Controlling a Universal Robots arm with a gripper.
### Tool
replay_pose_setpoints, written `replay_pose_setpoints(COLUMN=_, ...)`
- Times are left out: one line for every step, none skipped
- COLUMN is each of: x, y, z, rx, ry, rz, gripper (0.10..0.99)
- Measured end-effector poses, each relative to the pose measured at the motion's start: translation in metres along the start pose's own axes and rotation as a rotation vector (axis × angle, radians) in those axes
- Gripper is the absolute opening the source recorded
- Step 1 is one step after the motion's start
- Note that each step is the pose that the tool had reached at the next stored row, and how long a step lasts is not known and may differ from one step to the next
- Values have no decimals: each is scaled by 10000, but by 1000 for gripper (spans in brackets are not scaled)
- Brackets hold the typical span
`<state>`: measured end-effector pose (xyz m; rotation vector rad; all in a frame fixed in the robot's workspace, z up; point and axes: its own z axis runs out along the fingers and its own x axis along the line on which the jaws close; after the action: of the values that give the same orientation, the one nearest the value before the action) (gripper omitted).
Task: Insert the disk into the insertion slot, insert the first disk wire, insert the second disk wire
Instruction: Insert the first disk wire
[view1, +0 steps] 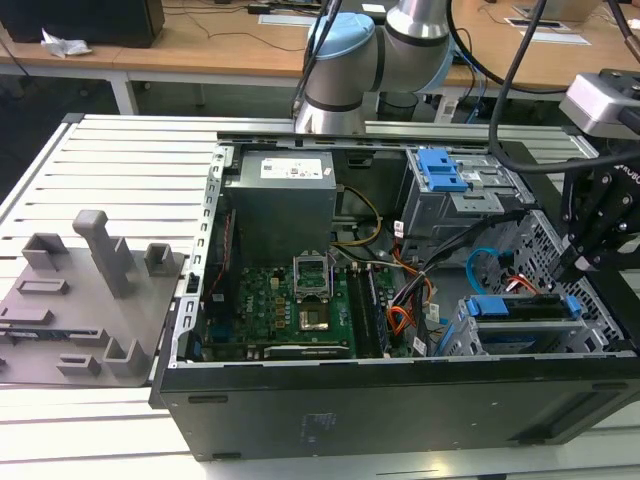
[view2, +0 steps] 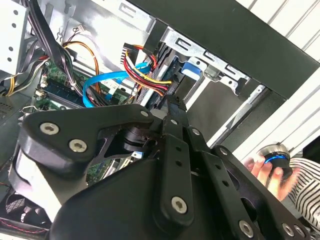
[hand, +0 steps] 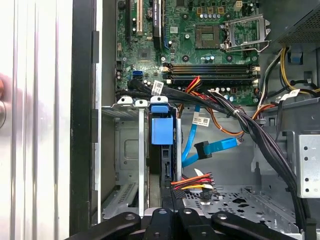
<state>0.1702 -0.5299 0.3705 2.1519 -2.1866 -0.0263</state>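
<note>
Partly hidden disk inside insertion slot

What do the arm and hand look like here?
A silver-grey tubular arm with rounded light-blue joint caps. The matte black linkage hand is flat bars studded with silver screw heads. Thick black cables hang beside the arm; a pale grey camera box sits above the hand.

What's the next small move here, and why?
Probably a short push straight toward the disk, which already sits in the insertion slot: the gripper is at the red-yellow wire bundle end by its edge. The second disk wire looks unplugged.
</note>
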Motion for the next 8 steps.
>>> replay_pose_setpoints(x=0, y=1, z=0, rx=0, ry=0, rz=-1, gripper=106)
replay_pose_setpoints(x=0, y=11, z=5, rx=0, ry=1, rz=0, gripper=106)
replay_pose_setpoints(x=0, y=23, z=9, rx=0, ry=2, rz=-1, gripper=106)
replay_pose_setpoints(x=0, y=34, z=15, rx=0, ry=1, rz=0, gripper=106)
replay_pose_setpoints(x=0, y=52, z=21, rx=0, ry=2, rz=0, gripper=106)
replay_pose_setpoints(x=0, y=75, z=27, rx=0, ry=0, rz=0, gripper=106)
replay_pose_setpoints(x=1, y=128, z=32, rx=0, ry=1, rz=0, gripper=106)
replay_pose_setpoints(x=2, y=160, z=34, rx=0, ry=0, rz=1, gripper=106)
